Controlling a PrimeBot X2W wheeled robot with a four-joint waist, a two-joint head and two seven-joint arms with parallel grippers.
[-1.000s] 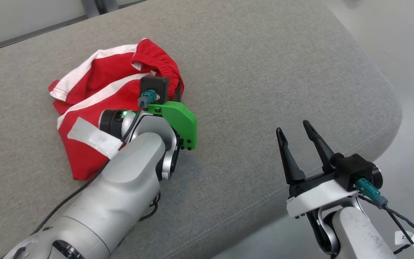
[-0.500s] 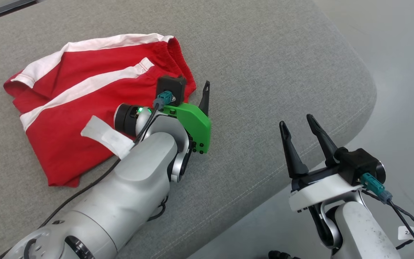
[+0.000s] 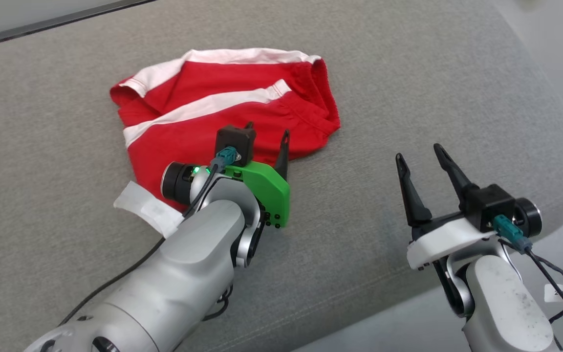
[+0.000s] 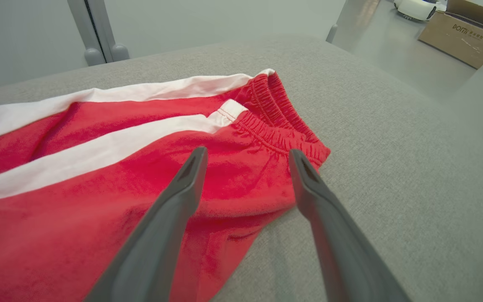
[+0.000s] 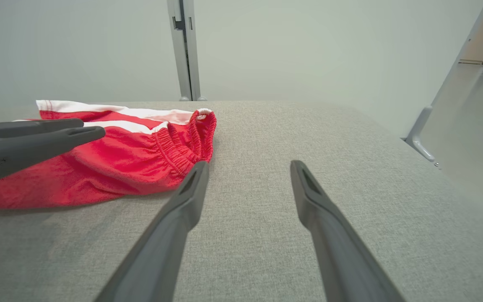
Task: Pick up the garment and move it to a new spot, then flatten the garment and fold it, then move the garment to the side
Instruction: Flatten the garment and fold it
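My left gripper (image 4: 246, 153) stands wide over a corner of the garment (image 4: 99, 197); contact unclear. Lower, pinch the hem, pull taut. My right gripper (image 3: 419, 152), also wide, should take the far corner.

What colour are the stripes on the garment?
The stripes are white, on a red garment; the left wrist view shows them best.

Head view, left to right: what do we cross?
Tag on the left arm → left end effector → right end effector. Shorts left out: they overlap the left end effector.
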